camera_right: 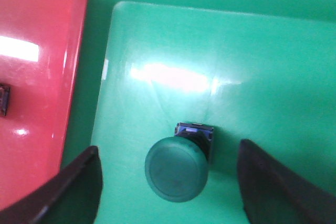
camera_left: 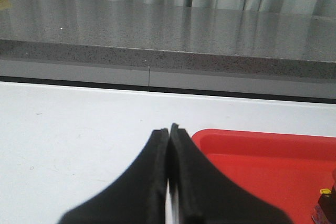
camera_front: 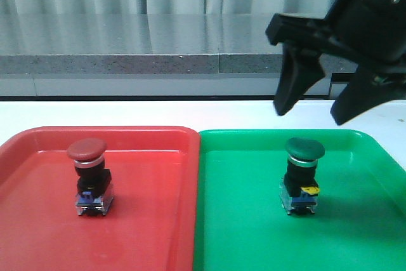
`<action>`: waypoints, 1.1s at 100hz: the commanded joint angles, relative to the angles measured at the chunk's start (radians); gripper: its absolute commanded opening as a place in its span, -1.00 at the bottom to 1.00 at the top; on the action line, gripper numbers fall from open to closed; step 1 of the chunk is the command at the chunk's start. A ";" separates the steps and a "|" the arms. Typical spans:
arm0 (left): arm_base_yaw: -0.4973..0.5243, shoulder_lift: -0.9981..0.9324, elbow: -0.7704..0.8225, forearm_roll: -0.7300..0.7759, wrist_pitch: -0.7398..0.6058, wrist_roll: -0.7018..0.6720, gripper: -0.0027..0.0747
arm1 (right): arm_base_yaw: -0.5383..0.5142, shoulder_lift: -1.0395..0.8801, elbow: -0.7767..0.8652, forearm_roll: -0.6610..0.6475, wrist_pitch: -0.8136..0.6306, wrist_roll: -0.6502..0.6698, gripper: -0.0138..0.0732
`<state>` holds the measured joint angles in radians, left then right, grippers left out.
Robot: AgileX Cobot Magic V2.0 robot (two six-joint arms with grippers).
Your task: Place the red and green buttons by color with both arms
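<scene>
The right arm's gripper (camera_front: 314, 109) is black all over, made of chunky blocks with hard edges. Its two fingers (camera_front: 293, 84) are thick near the body and get thin at the tips, like wedges. The left arm's gripper (camera_left: 169, 129) has two dull black fingers (camera_left: 149, 182) with smooth curved sides and flat inner faces.

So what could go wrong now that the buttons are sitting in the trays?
The right tool hangs open just above the green button, which stands upright in the green tray. If it drops or swings sideways, a finger might knock the button over. The red button also balances on a small base in the red tray, so a bumped tray could tip it.
</scene>
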<state>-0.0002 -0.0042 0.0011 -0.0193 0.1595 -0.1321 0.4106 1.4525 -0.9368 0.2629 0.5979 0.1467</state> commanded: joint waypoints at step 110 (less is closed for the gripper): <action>0.003 -0.033 0.013 -0.001 -0.076 -0.008 -0.98 | -0.416 -0.802 0.378 -0.326 -0.299 -0.082 -0.83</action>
<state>-0.0002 -0.0042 0.0011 -0.0193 0.1595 -0.1321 -0.0005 0.7134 -0.5726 -0.0170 0.3964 0.0788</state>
